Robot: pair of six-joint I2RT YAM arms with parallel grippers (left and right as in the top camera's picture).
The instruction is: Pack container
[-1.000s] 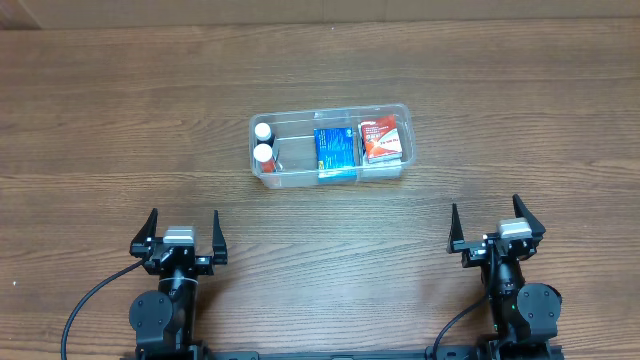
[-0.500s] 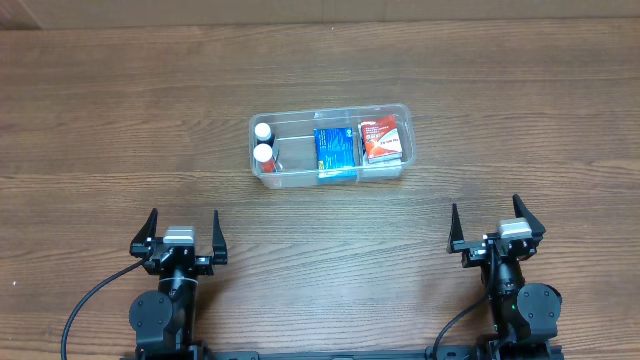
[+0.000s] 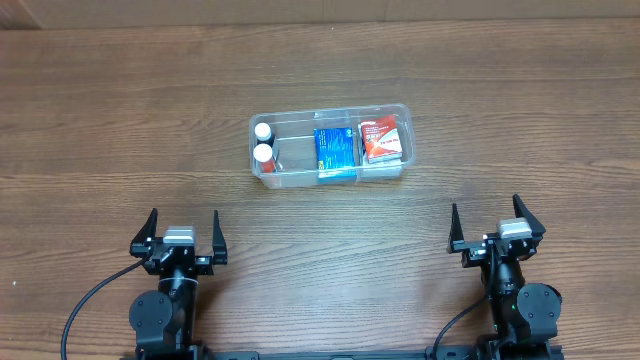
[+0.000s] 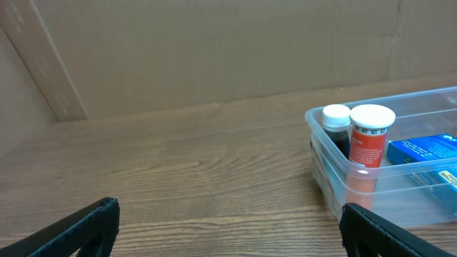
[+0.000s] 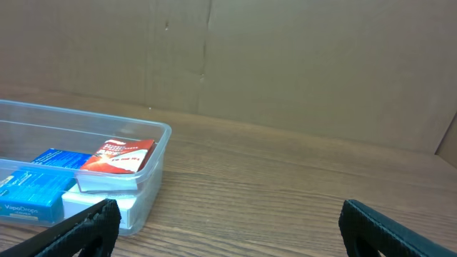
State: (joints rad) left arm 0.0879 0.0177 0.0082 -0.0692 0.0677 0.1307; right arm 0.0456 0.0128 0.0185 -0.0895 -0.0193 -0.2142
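The clear plastic container stands in the middle of the wooden table. It holds two white-capped bottles at its left end, a blue box in the middle and a red-and-white box at the right. My left gripper is open and empty near the front left, well short of the container. My right gripper is open and empty near the front right. The left wrist view shows the container with the orange bottle. The right wrist view shows the container with the red box.
A brown cardboard wall stands behind the table's far edge. Bare wood lies between the grippers and the container.
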